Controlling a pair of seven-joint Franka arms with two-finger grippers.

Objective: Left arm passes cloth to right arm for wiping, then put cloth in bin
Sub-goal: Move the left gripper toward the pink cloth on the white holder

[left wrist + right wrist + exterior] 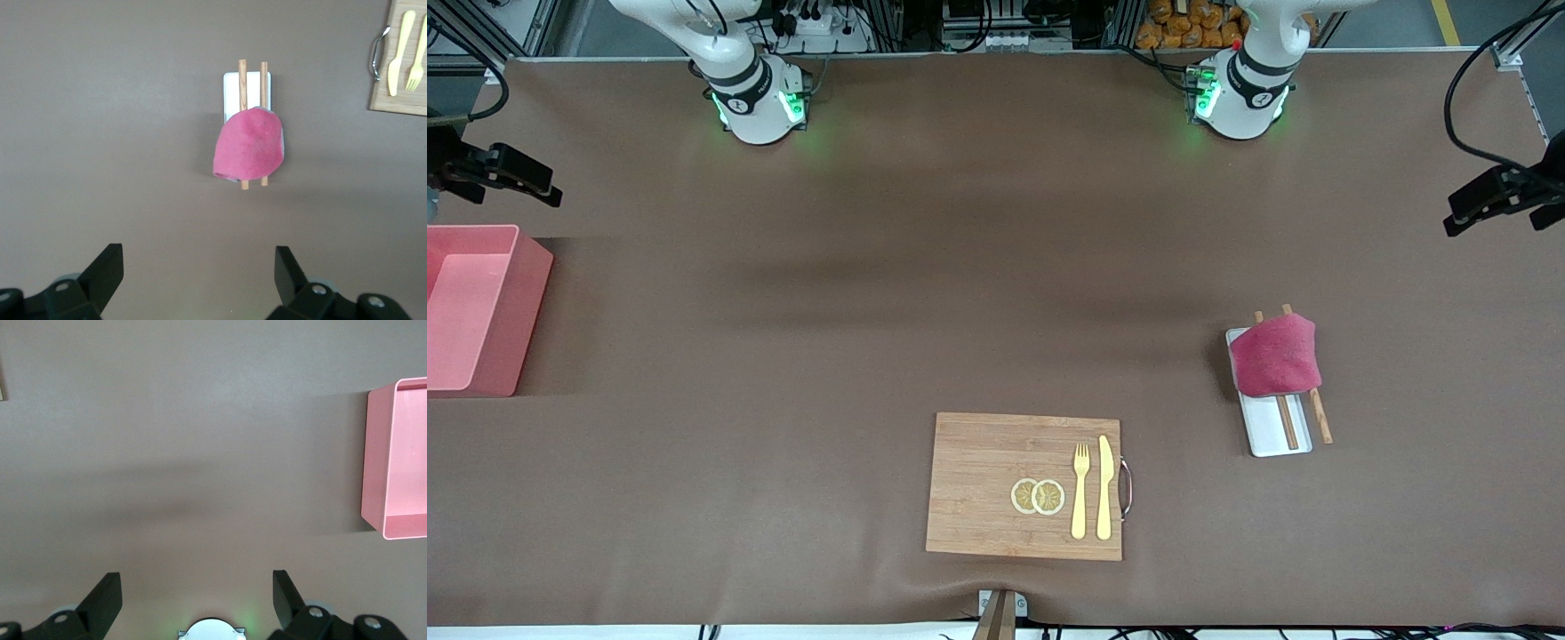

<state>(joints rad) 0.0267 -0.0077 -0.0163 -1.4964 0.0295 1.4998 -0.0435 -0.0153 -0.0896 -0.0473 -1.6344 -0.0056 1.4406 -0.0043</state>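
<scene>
The magenta cloth [1276, 356] lies crumpled over a white tray [1270, 436] and two wooden sticks [1319, 415], toward the left arm's end of the table. It also shows in the left wrist view [250, 145]. The pink bin [471, 307] stands at the right arm's end of the table, and shows in the right wrist view [398, 458]. My left gripper [198, 267] is open and empty, high over bare table short of the cloth. My right gripper [197, 590] is open and empty, high over the table above its own base. Both hands show in the front view.
A wooden cutting board [996, 484] with a metal handle lies near the front camera's edge, mid-table. On it are a yellow fork [1080, 489], a yellow knife [1105, 484] and two lemon slices [1038, 496]. My black grippers hang over both table ends.
</scene>
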